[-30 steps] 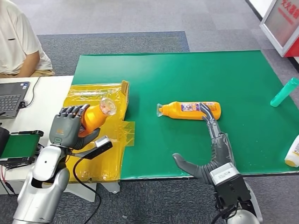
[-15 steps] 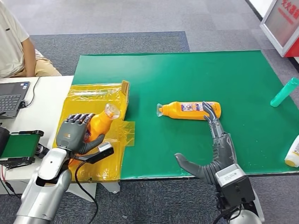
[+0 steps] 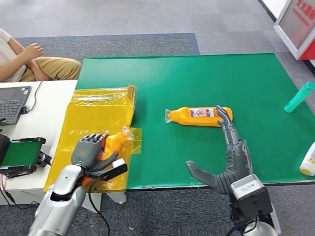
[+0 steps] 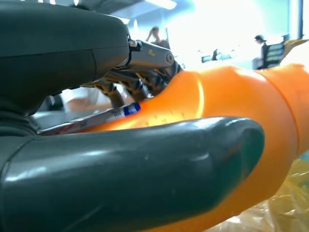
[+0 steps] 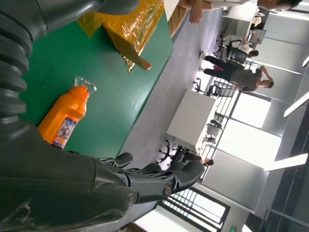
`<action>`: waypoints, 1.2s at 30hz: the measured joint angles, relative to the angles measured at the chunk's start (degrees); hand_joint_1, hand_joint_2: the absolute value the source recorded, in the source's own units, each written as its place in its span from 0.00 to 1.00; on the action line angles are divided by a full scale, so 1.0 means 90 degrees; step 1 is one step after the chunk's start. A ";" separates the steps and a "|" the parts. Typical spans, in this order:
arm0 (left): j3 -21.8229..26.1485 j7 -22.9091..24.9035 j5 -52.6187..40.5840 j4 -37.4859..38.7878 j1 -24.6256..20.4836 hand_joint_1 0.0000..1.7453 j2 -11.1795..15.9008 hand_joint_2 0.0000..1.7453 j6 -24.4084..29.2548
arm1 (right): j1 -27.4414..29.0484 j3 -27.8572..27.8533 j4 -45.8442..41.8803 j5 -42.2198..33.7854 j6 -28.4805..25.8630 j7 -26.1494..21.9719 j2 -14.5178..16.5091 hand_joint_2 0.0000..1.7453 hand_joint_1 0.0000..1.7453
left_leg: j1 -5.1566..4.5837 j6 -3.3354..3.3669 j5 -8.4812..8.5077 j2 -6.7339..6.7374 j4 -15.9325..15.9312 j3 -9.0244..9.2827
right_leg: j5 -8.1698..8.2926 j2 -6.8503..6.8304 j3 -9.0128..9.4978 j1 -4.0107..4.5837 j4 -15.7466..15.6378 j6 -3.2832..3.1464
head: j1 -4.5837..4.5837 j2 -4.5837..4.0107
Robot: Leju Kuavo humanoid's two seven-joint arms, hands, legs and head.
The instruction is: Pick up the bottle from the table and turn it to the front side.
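Note:
An orange bottle [image 3: 199, 116] with a clear cap lies on its side in the middle of the green table [image 3: 223, 78], cap toward the left; the right wrist view shows this orange bottle [image 5: 64, 120] too. My right hand [image 3: 230, 152] hovers open just in front of its base, fingers stretched toward it and thumb spread left, not touching. My left hand [image 3: 89, 152] grips a second orange bottle [image 3: 115, 142] low over the yellow plastic sheet [image 3: 100, 113], cap pointing right. In the left wrist view that second orange bottle [image 4: 226, 121] sits between thumb and fingers.
A teal bottle [image 3: 299, 97] lies at the table's right edge and a white bottle [image 3: 308, 160] at the near right corner. A white desk [image 3: 48, 113] on the left carries a laptop [image 3: 13, 101]. A person [image 3: 29, 64] sits behind it.
My left hand has come down and toward me with its orange bottle, from above the yellow sheet to its near edge. The right hand has barely shifted. The person has leaned back.

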 joint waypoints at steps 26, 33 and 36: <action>-0.0063 -0.0427 -0.0203 0.0357 0.0032 0.00 0.0316 0.00 0.0461 | -0.0040 -0.0088 -0.0090 -0.0291 0.0003 -0.0196 -0.0008 1.00 0.00 | 0.0000 0.0000 0.0001 0.0000 0.0000 0.0000 | 0.0000 0.0000 0.0001 0.0000 0.0000 0.0000 | 0.0001 0.0000; -0.1439 0.0361 -0.0203 0.0403 -0.0146 0.00 0.1178 0.00 0.0389 | -0.0159 -0.0079 0.0020 -0.0467 0.0024 -0.0281 -0.0032 1.00 0.00 | 0.0001 0.0000 0.0003 0.0000 0.0000 0.0000 | 0.0000 -0.0001 0.0002 0.0001 0.0001 0.0000 | 0.0001 0.0000; -0.2075 0.0670 -0.0203 0.0407 -0.0298 0.00 0.1619 0.00 0.0288 | -0.0210 -0.0073 0.0083 -0.0533 0.0047 -0.0302 -0.0049 1.00 0.00 | 0.0001 -0.0001 0.0003 0.0000 0.0000 0.0001 | 0.0000 0.0000 0.0003 0.0002 0.0001 0.0000 | 0.0000 0.0000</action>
